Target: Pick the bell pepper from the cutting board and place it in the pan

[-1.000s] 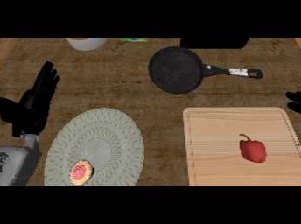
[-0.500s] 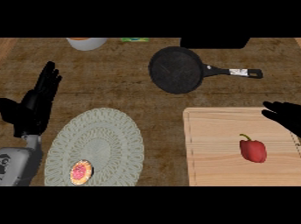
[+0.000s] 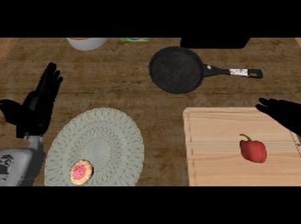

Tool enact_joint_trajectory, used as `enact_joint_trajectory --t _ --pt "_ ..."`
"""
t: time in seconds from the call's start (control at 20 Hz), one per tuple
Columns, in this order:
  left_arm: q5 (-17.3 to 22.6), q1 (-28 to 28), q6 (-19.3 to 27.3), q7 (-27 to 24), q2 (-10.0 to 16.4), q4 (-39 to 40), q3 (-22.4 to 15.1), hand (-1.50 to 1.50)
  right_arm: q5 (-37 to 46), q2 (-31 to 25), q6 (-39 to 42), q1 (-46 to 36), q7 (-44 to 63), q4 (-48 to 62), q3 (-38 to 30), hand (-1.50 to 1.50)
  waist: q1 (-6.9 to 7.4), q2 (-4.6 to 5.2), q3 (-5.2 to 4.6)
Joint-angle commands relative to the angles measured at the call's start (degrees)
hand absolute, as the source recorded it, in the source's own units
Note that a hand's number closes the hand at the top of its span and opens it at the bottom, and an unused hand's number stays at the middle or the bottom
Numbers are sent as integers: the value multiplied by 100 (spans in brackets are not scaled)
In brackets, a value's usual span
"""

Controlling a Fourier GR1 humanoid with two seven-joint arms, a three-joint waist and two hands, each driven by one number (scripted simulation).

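A red bell pepper (image 3: 253, 150) with a green stem lies on the wooden cutting board (image 3: 214, 148) at the lower right. My right hand (image 3: 295, 118) reaches in from the right edge, open, its fingers over the board's upper right corner, apart from the pepper. The black pan (image 3: 175, 70) sits above the board, its handle pointing right. At the left my left hand (image 3: 35, 107) rests open with fingers up.
A pale woven round mat (image 3: 95, 146) lies at the lower left with a small round pink-and-orange item (image 3: 81, 172) on its near edge. A white bowl (image 3: 86, 42) and a green object (image 3: 135, 40) sit at the back; a black block (image 3: 215, 42) stands behind the pan.
My right hand has moved left from the right edge to over the board's upper right corner. The left hand has barely shifted. The pepper has not moved.
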Motion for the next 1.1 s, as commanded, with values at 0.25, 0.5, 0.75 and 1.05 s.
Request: enact_joint_trajectory --t 0.25,0.5,0.75,1.05 --pt "17 -157 -214 367 32 -127 323 0 816 182 229 -19 -927 800 252 -150 -5 -1 1" --pt "-323 196 -40 189 -286 -412 108 0 1533 750 86 -136 -629 835 761 -150 19 -4 1" --pt "-334 126 -238 95 -232 -269 257 0 2225 828 -31 10 -616 851 982 -150 3 -5 1" --pt "-319 405 -318 132 -272 -441 334 0 2641 553 437 -128 -528 842 927 -150 0 -10 -1"
